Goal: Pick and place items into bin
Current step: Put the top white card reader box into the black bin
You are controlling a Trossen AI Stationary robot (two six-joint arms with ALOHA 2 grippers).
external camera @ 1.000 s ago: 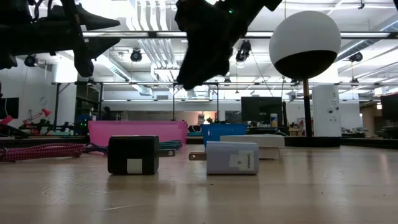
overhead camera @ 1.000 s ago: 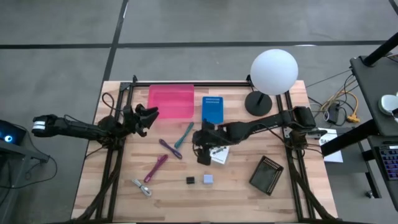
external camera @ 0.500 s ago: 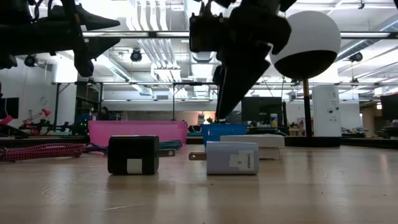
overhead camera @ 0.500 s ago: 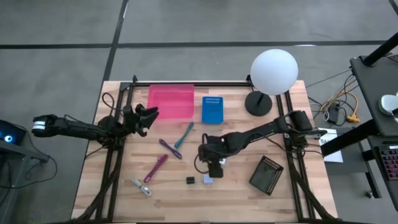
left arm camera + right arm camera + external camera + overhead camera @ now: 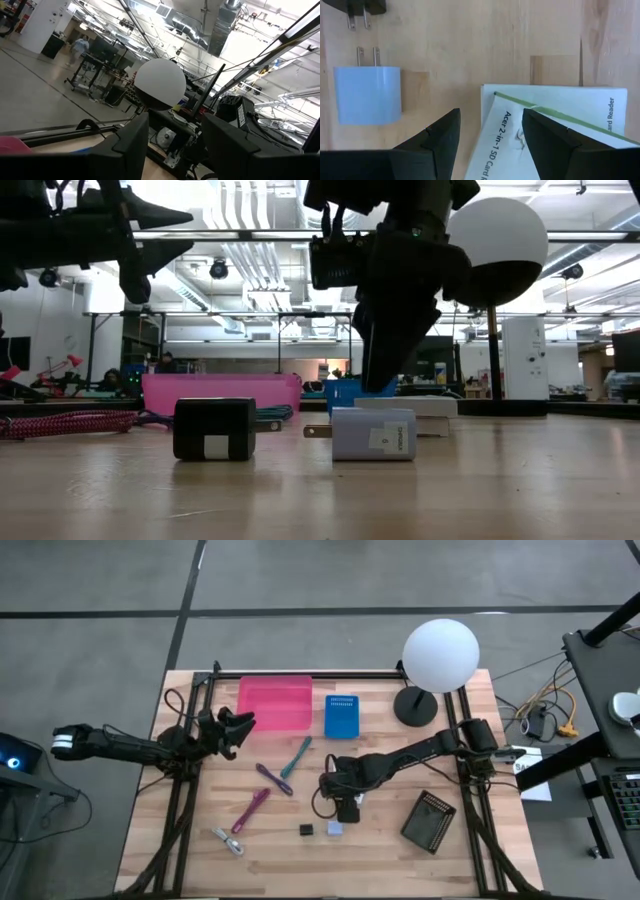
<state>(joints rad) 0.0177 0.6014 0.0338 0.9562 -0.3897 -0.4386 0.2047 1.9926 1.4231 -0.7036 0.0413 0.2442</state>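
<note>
R gripper (image 5: 345, 808) hangs over white card (image 5: 555, 130) w/ fingers spread, lavender plug cube (image 5: 367, 95) just beside. L gripper (image 5: 238, 727) near pink bin (image 5: 275, 702), fingers apart.

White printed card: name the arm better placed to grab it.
Right. The right gripper hovers open directly over the white printed card; the left gripper waits by the pink bin, far off.

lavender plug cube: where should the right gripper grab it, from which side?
Grip the lavender charger across its two flat side faces, coming straight down from above. It lies flat on the table, prongs pointing at the black charger, so avoid the pronged end. The right gripper, open, hovers near the white card.
</note>
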